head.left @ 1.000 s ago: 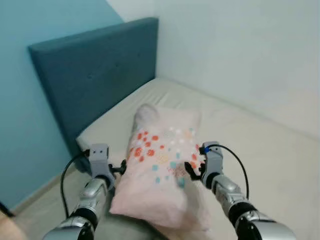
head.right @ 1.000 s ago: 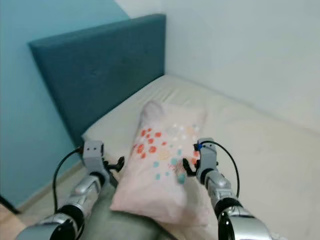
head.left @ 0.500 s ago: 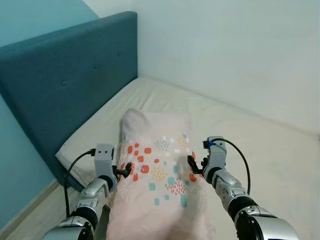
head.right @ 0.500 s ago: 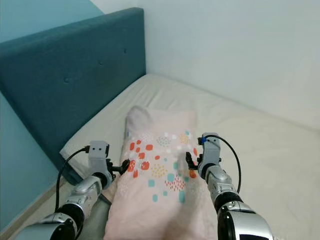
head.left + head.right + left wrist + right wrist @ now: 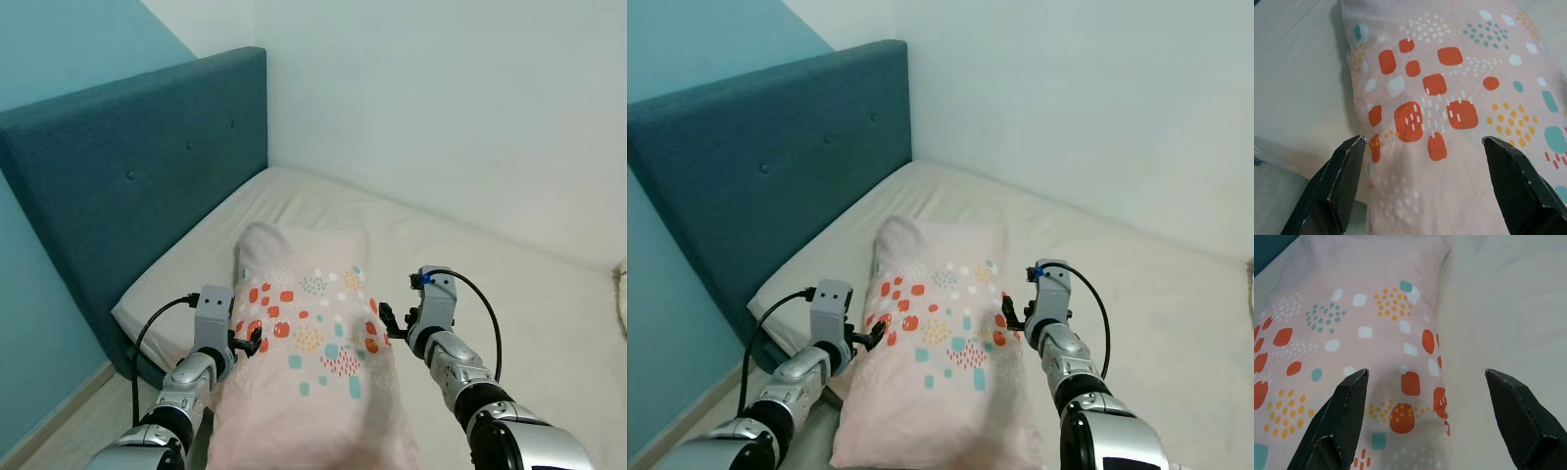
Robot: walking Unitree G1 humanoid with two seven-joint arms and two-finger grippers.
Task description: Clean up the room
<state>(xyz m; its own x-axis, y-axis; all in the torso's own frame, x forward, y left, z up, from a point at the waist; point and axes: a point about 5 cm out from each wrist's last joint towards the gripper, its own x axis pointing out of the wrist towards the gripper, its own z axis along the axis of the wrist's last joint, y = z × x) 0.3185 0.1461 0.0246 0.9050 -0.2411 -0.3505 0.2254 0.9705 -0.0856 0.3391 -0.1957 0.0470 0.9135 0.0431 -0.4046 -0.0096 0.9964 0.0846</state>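
A pink pillow (image 5: 309, 343) with orange, teal, white and yellow spots lies lengthwise on the cream mattress (image 5: 490, 264), its far end toward the pale wall. My left gripper (image 5: 251, 340) is at the pillow's left side. In the left wrist view the left gripper (image 5: 1422, 141) is open, its fingers spread wide over the patterned cloth (image 5: 1449, 98). My right gripper (image 5: 385, 318) is at the pillow's right side. In the right wrist view the right gripper (image 5: 1426, 373) is open too, straddling the pillow's edge (image 5: 1366, 333) and the bare sheet.
The bed fills the room's corner, with pale walls behind and to the right. The headboard stands against a blue wall on the left. A strip of floor (image 5: 59, 431) shows at the lower left. A pale object (image 5: 621, 294) peeks in at the right edge.
The camera has turned slightly to the right. The pillow still lies flat on the mattress, and the right gripper sits slightly farther right.
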